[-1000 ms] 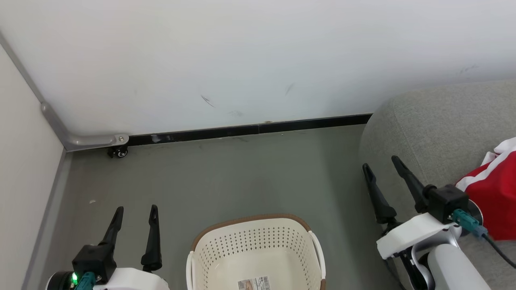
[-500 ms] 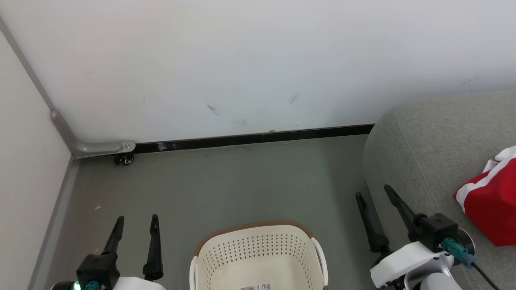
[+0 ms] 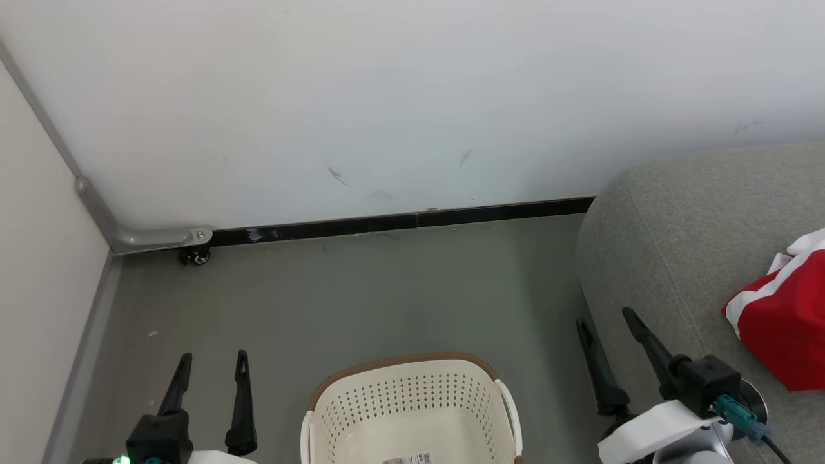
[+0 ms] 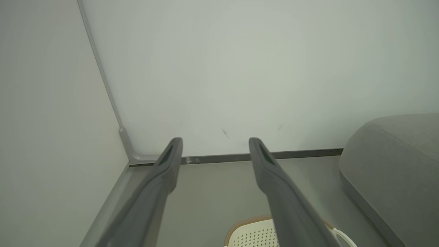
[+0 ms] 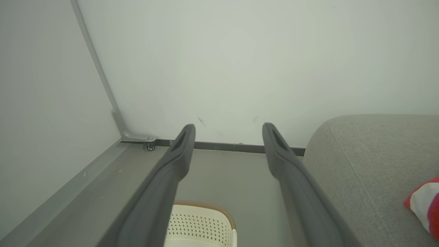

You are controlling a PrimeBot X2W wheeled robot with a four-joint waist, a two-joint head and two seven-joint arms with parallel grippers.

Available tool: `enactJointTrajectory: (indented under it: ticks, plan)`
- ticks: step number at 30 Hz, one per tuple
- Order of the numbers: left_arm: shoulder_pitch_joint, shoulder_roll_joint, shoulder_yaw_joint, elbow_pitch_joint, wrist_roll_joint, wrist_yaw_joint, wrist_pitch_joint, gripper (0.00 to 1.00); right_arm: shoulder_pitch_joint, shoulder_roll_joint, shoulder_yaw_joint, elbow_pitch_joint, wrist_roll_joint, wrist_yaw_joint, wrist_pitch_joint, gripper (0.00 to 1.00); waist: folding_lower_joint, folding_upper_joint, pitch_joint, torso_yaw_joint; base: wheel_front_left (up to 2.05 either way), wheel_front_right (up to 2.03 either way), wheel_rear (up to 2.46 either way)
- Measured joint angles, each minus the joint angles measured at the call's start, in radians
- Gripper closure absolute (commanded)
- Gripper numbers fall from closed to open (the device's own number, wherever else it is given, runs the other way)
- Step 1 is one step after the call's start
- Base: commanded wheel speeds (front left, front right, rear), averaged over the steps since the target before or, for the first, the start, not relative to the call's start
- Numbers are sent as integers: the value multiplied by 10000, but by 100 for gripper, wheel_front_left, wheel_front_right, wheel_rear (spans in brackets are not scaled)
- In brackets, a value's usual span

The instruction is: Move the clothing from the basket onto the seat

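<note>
Holds left gripper [image 3: 214,354] wide open, empty, beside the basket [image 3: 399,361]; right gripper [image 3: 603,316] wide open, empty, by the seat [image 3: 677,225] bearing red clothing [image 3: 780,322].

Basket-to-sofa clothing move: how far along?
Done: red-and-white clothing lies on the grey woven-fabric sofa; the cream perforated plastic basket looks bare where visible. In hand: nothing, left gripper and right gripper open. Left: likely nothing, though the basket's near end is cropped.
</note>
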Motion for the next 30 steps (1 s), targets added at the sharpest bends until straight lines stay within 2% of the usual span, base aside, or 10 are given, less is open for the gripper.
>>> enactJointTrajectory:
  ticks: [4, 30]
  plan:
    - [1, 35, -63, 88, 151, 119, 0, 0, 95, 17, -59, -105, -2, 0, 27, 0, 0, 0, 4, 2, 0, 0, 0]
    - [1, 142, -58, 303, 150, 165, 0, 0, 298, 52, 0, -499, 146, 0, 119, 0, 0, 0, 118, 83, 0, 0, 0]
